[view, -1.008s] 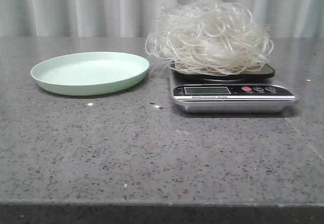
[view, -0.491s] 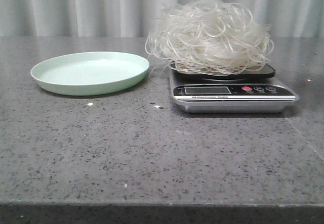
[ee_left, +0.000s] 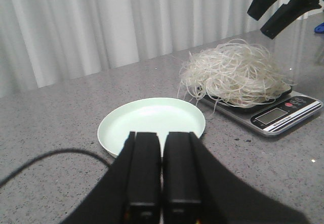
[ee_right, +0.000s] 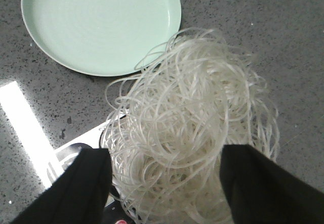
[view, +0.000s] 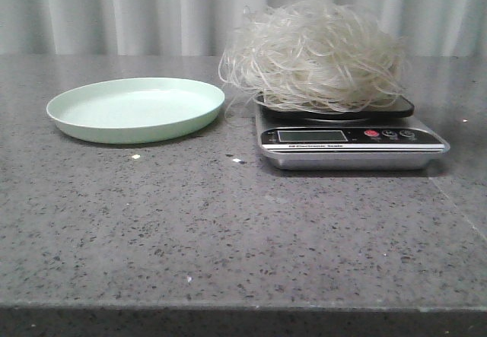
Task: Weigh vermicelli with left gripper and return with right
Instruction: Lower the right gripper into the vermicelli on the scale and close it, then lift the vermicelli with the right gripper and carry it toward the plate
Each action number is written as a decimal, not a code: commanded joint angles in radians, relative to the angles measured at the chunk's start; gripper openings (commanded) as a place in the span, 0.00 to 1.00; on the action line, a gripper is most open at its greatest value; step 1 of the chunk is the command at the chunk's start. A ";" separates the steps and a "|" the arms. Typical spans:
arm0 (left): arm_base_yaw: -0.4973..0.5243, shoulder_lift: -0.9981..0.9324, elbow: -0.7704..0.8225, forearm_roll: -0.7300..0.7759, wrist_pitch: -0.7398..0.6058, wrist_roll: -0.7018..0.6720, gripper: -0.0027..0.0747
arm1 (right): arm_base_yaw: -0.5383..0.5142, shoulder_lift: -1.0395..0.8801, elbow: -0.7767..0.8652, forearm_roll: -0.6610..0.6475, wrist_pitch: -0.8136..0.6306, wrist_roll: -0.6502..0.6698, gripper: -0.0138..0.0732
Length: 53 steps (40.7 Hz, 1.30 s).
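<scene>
Since the earlier front views, the vermicelli [view: 316,55] is looking blurred and slightly reshaped at its top, as if its strands are being stirred, while the plate and scale are staying where they were.

The vermicelli is sitting as a loose heap on the black platform of the kitchen scale [view: 350,143], overhanging it on the side toward the pale green plate [view: 135,109]. The plate is lying just beside the scale on the grey speckled bench [view: 228,230], holding nothing.

The right pincer [ee_right: 164,176] is hovering directly over the heap with its two dark fingers [ee_right: 76,188] spread wide, one on each side of the tangle; whether they are touching any strands is hard to say from this angle. In the left wrist view the same pincer [ee_left: 283,4] is showing above and beyond the heap, fingers parted.

The left pincer [ee_left: 162,173] is hanging back above the bench on the near side of the plate, its two black fingers [ee_left: 144,168] pressed together with nothing between them. A black cable [ee_left: 45,158] is looping through the air to it.
</scene>
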<state>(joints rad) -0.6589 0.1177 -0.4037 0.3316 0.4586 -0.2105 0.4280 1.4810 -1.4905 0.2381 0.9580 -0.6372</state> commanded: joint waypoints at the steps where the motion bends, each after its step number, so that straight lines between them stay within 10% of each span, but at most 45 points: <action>1: 0.000 0.011 -0.025 0.018 -0.073 -0.006 0.21 | 0.000 0.011 -0.044 0.005 -0.029 -0.014 0.84; 28: 0.000 0.011 -0.025 0.029 -0.069 -0.006 0.21 | 0.000 0.235 -0.044 -0.105 -0.020 -0.018 0.85; 41: 0.000 0.011 -0.025 0.029 -0.069 -0.006 0.21 | 0.000 0.232 -0.044 -0.105 0.028 -0.018 0.31; 53: 0.000 0.011 -0.025 0.029 -0.069 -0.006 0.21 | -0.001 0.218 -0.045 -0.105 0.049 -0.018 0.33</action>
<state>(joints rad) -0.6589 0.1177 -0.4037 0.3502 0.4586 -0.2105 0.4280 1.7416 -1.5196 0.1401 0.9598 -0.6518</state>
